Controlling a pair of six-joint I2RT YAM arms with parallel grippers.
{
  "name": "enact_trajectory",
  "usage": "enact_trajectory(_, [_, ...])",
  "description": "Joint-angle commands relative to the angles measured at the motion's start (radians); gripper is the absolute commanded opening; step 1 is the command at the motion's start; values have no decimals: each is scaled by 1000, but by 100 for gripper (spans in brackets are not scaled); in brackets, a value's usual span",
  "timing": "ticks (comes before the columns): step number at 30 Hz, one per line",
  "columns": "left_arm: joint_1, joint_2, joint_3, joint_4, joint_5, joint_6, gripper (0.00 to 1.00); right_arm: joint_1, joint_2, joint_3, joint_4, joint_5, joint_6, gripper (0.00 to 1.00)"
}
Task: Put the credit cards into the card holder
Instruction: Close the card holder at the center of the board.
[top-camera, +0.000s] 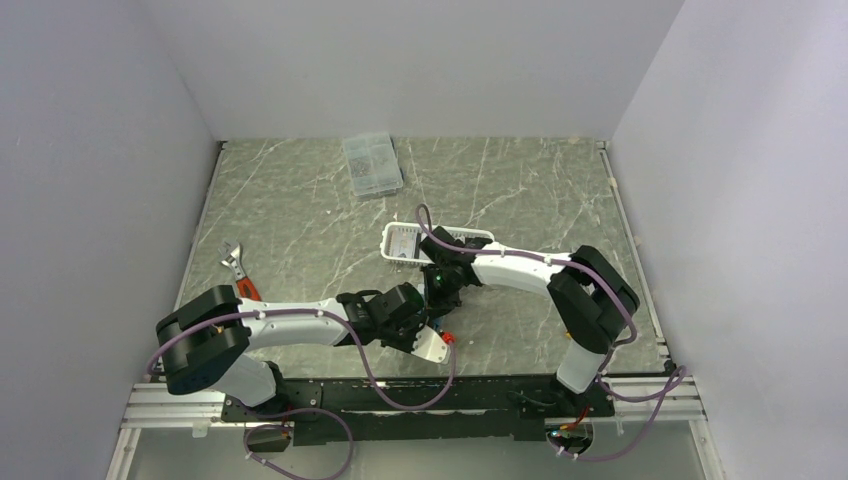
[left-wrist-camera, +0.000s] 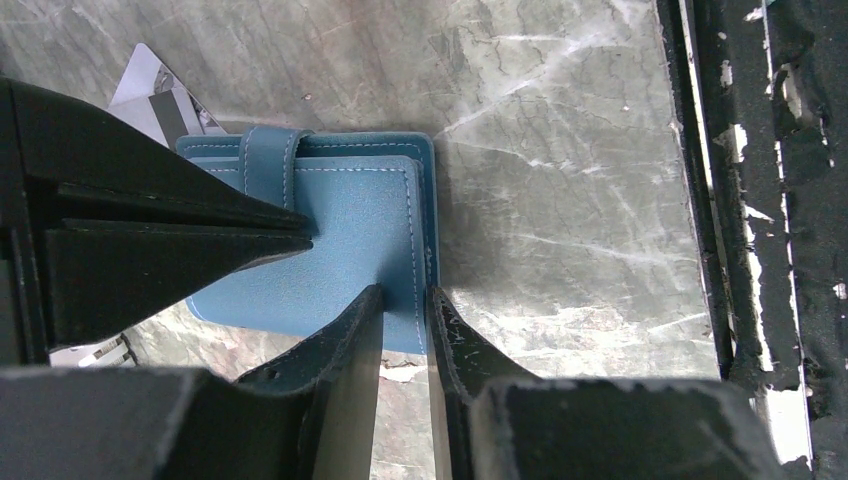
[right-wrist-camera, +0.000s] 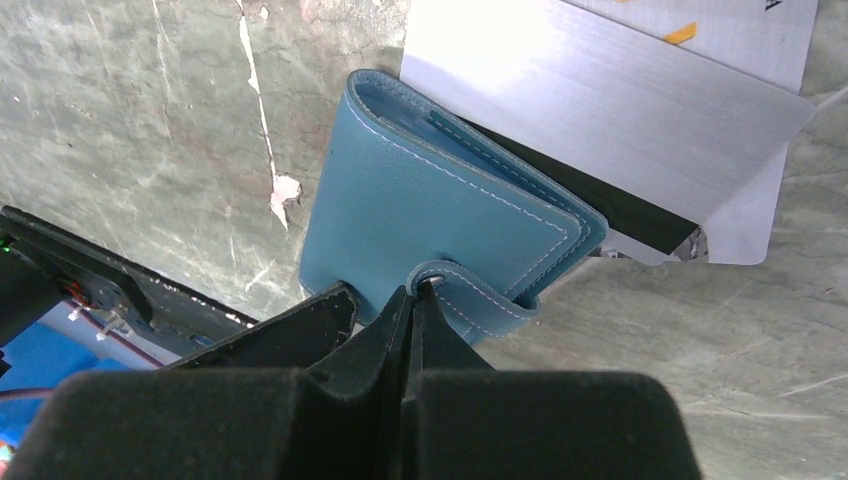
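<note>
The table (top-camera: 300, 200) under me is a grey-green stone-look slab with thin white veins and a dull sheen. Plain pale walls (top-camera: 400, 60) close it in on the left, far and right sides, and a ribbed aluminium rail (top-camera: 170, 405) runs along the near edge.

Both my wrists meet close to the middle of that near edge. There the card holder (left-wrist-camera: 340, 240), a teal-blue folding wallet of smooth leather-like material with pale stitching round its borders, lies shut and flat. My left gripper (left-wrist-camera: 405, 300) is narrowed onto it, one black finger on each side of the stitched edge, pinching that edge. My right gripper (right-wrist-camera: 413, 295) has its fingers pressed together, their tips against the wallet's rounded closing strap (right-wrist-camera: 470, 295). I cannot tell whether any of the strap is caught between them.

The credit cards lie under and beside the wallet. A brushed silver card (right-wrist-camera: 600, 110) with rounded corners sits partly beneath its far side. A white card (right-wrist-camera: 745, 220) shows below that, and a dark band runs along the wallet's edge.

At the middle of the far edge sits a clear plastic compartment box (top-camera: 372, 165). A white slatted plastic basket (top-camera: 455, 236) stands nearer the centre, just beyond my right wrist. A red-handled metal wrench (top-camera: 238, 272) lies by the left edge.
</note>
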Motion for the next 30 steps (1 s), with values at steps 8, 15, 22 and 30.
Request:
enact_trajectory(8, [-5,-41,6,34,12,13,28,35,116,-118,-15,103,24,0])
enact_trajectory(15, [-1,-125,15,-2,-8,24,45,41,186,-108,-1,115,29,0])
enact_trajectory(22, [101,-246,114,-174,111,4,77,40,198,-155,22,137,53,0])
enact_trajectory(30, [441,-395,234,-407,381,-48,99,55,134,-240,102,199,106,0])
